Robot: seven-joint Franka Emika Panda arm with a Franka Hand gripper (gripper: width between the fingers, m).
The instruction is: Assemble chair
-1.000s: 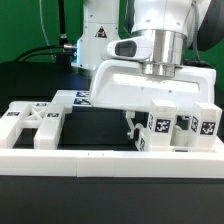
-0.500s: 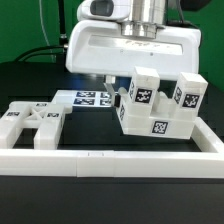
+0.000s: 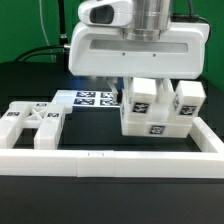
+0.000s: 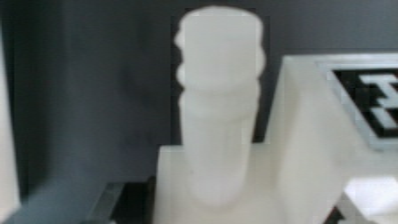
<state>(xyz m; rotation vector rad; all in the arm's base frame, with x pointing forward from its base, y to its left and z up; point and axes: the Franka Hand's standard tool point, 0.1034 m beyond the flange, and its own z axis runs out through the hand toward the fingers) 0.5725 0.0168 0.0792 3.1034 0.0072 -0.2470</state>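
My gripper (image 3: pixel 135 80) is shut on a chunky white chair part (image 3: pixel 158 108) and holds it tilted above the table at the exterior view's right. The part's blocky legs carry black-and-white tags, and its body hides one of my fingertips. In the wrist view a ridged white post of this part (image 4: pixel 217 110) runs between the jaws, beside a tagged white block (image 4: pixel 352 100). Another white chair part with a cross-shaped brace (image 3: pixel 30 125) lies flat on the table at the exterior view's left, well apart from the gripper.
A long low white border rail (image 3: pixel 110 160) runs along the front and turns up the right side. The marker board (image 3: pixel 92 98) lies flat behind the middle. A black table top lies between the rail and the marker board.
The gripper has risen with the chair part, lifting it off the table by the rail. The part has tilted so its tagged legs point up and forward, and shifted slightly left.
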